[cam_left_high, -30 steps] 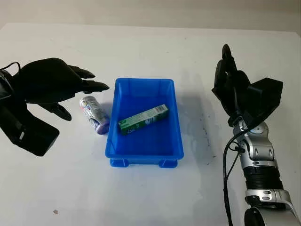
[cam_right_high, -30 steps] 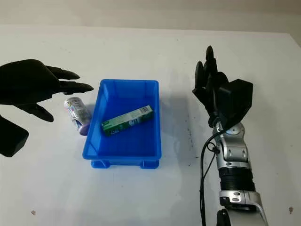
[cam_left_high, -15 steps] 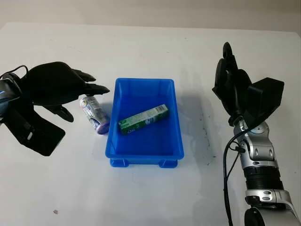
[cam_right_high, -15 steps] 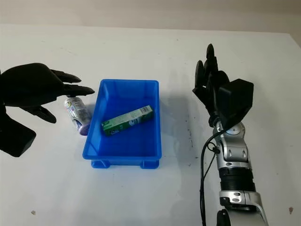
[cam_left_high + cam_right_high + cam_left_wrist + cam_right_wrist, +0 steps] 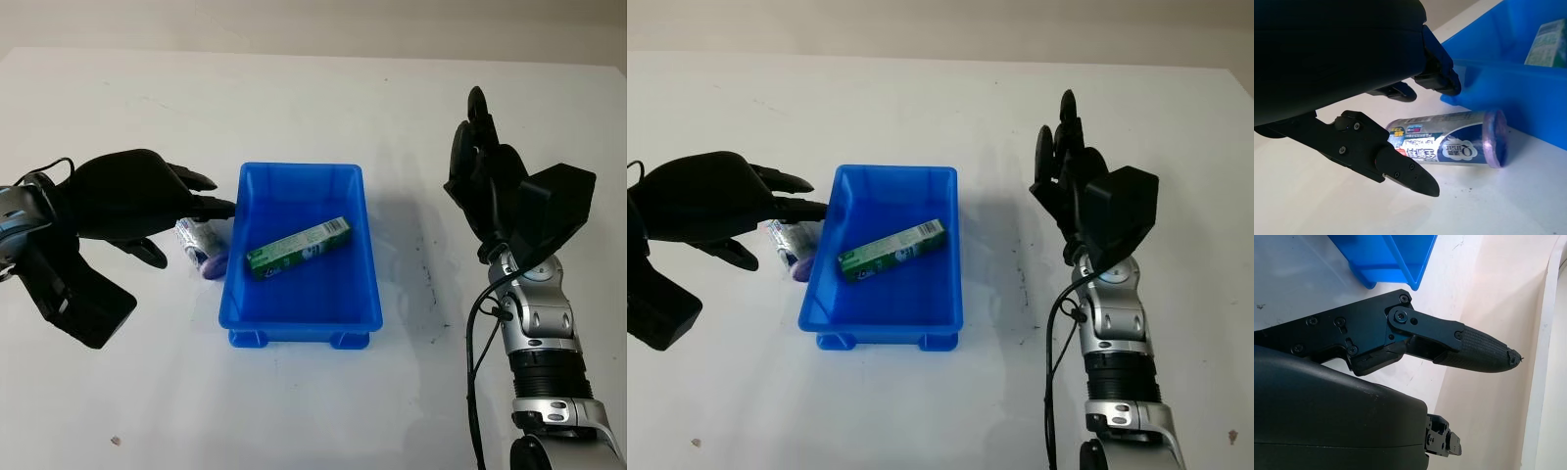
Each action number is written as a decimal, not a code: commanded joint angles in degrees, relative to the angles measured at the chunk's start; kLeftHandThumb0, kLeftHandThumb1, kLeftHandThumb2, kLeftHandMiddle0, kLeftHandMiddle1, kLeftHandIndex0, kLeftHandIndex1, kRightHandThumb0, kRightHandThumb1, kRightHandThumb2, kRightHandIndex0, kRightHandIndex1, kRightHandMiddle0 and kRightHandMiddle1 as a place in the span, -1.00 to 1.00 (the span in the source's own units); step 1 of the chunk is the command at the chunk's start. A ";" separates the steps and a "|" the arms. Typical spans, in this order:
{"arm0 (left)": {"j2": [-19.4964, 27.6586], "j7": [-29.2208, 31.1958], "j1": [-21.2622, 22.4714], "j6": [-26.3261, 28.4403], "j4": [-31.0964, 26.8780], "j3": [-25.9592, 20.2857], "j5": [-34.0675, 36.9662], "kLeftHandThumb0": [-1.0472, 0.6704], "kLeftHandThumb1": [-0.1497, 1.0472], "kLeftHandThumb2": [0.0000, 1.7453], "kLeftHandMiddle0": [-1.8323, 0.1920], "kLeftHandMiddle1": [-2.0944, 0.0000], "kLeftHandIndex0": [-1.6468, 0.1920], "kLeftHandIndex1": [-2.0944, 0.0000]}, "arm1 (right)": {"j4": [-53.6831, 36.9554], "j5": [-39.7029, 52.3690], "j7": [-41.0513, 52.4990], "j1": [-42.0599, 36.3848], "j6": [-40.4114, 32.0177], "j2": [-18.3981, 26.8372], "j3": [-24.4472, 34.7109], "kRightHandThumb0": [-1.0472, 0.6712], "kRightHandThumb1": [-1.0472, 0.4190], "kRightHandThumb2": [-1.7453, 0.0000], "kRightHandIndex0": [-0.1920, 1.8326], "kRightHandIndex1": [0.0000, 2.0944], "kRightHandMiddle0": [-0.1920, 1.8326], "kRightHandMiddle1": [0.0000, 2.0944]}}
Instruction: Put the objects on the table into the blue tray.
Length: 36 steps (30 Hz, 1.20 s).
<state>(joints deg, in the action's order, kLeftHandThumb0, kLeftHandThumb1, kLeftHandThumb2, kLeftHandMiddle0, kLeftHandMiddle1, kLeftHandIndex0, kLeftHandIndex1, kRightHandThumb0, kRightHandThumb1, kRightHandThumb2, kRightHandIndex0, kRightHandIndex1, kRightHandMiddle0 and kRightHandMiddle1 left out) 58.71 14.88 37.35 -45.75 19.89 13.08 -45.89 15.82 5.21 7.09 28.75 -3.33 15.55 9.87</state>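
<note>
The left hand [image 5: 132, 196] is open and hovers over the tube [image 5: 1449, 144], which lies on the table [image 5: 294, 108] just beside the left wall of the tray [image 5: 362, 294] — no grasp is visible. A green box [image 5: 299, 248] lies inside the tray. The right hand [image 5: 490, 181] is open, held upright to the right of the tray.

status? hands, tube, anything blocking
Left hand open, over the tube, no grasp. Right hand open, raised right of blue tray. Tube on table against tray's left wall; green box inside. Tray wall crowds the grasp.
</note>
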 commanded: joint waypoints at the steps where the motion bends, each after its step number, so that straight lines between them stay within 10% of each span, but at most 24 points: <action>1: -0.37 -1.68 -0.38 -1.19 0.97 0.84 -0.69 -0.16 0.55 -0.95 0.27 0.90 0.25 0.87 | -1.42 0.08 -0.12 -0.75 -0.05 0.03 0.15 -0.76 -1.00 0.16 -1.00 -1.00 -1.00 -1.00; 8: 0.04 -8.24 0.22 -4.47 2.14 2.33 -6.30 -0.01 0.82 -0.93 0.15 0.75 0.13 0.58 | -1.74 0.70 0.28 -1.07 -0.25 0.09 0.40 -0.76 -1.00 0.17 -1.00 -1.00 -1.00 -1.00; 14: 0.90 -14.42 0.27 -3.47 0.33 4.24 -14.87 0.07 0.82 -0.94 0.55 -0.28 0.44 -0.15 | -1.89 1.21 0.58 -1.40 -0.09 0.05 0.63 -0.76 -1.00 0.18 -1.00 -1.00 -1.00 -1.00; 23: 1.55 -18.82 0.62 -0.89 -0.13 7.32 -22.64 0.08 0.72 -0.94 0.37 0.07 0.33 -0.02 | -2.08 1.41 0.88 -1.46 0.01 0.07 0.53 -0.76 -1.00 0.17 -1.00 -1.00 -1.00 -1.00; 31: 1.74 -22.57 0.79 1.84 0.10 9.59 -27.11 -0.13 0.83 -0.93 0.57 -0.75 0.51 -0.44 | -2.26 1.68 1.16 -1.39 0.00 0.02 0.56 -0.75 -1.00 0.17 -1.00 -1.00 -1.00 -1.00; 36: 1.67 -16.79 0.16 7.79 -0.80 8.48 -26.30 -0.37 0.99 -0.79 0.18 -0.99 0.33 -0.98 | -2.27 1.63 1.20 -1.40 0.15 0.10 0.46 -0.74 -1.00 0.16 -1.00 -1.00 -1.00 -1.00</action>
<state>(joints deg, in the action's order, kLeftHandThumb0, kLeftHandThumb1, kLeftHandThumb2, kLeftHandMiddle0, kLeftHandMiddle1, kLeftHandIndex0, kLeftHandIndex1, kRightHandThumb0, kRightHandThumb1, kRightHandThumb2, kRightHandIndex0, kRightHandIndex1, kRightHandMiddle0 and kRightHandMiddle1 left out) 59.21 -3.66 38.86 -38.95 18.31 21.29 -72.25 14.85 6.61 8.25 27.77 -3.37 15.54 10.05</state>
